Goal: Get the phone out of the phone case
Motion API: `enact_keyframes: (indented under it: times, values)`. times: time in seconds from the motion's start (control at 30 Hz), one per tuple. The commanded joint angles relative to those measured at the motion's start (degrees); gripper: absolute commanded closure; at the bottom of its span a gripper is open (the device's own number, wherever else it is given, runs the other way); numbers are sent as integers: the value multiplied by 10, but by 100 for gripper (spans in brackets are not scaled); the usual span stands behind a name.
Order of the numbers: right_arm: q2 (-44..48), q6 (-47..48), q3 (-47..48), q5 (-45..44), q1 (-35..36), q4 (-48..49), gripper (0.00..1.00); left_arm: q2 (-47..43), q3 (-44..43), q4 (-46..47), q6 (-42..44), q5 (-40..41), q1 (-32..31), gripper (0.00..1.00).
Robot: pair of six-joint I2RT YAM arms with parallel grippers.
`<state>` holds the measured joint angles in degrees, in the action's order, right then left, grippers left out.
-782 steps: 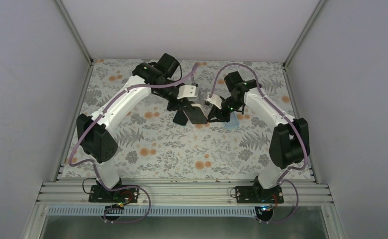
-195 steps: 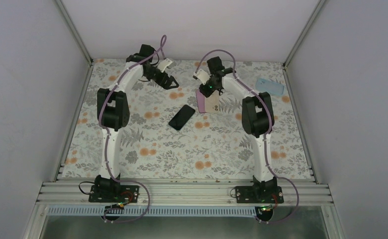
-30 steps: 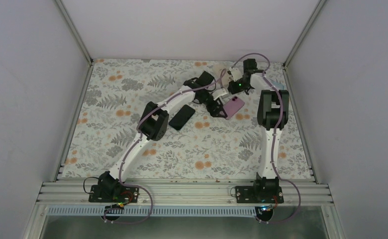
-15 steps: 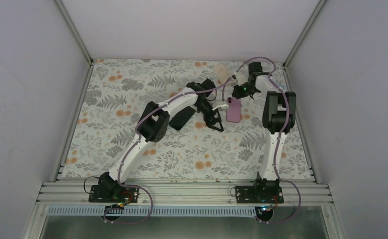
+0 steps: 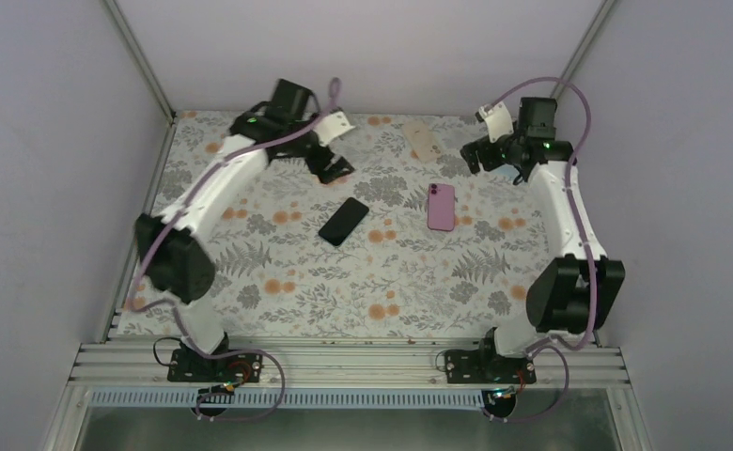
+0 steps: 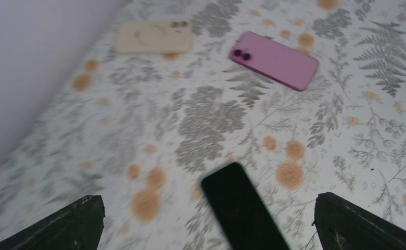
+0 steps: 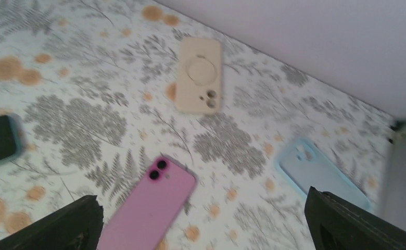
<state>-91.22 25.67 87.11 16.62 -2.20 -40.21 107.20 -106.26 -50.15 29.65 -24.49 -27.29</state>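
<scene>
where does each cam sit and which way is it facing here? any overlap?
Top external: above and behind the bases, looking down at the floral table; both arms, left hand and right hand show.
Left wrist: on the left arm, tilted down at black phone, pink phone, beige case; own fingertips bottom corners.
Right wrist: on the right arm, tilted down at beige case, pink phone, blue case; own fingertips likewise.
Shared: all see pink phone and beige case.

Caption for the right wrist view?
Open right gripper over pink phone, beige case and blue case lying apart on floral table.
</scene>
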Motion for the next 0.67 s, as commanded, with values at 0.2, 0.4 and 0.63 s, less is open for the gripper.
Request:
enact_keyframes:
  times: [0.2, 0.4, 0.63]
  values:
    - [126, -19, -224, -3, -2, 77, 0, -212, 308, 178, 5, 16, 149, 0]
    - [179, -50, -289, -86, -5, 155, 0, -206, 272, 141, -8, -32, 182, 0]
    - [188, -42, -321, -64, -7, 159, 0, -225, 282, 156, -23, -26, 183, 0]
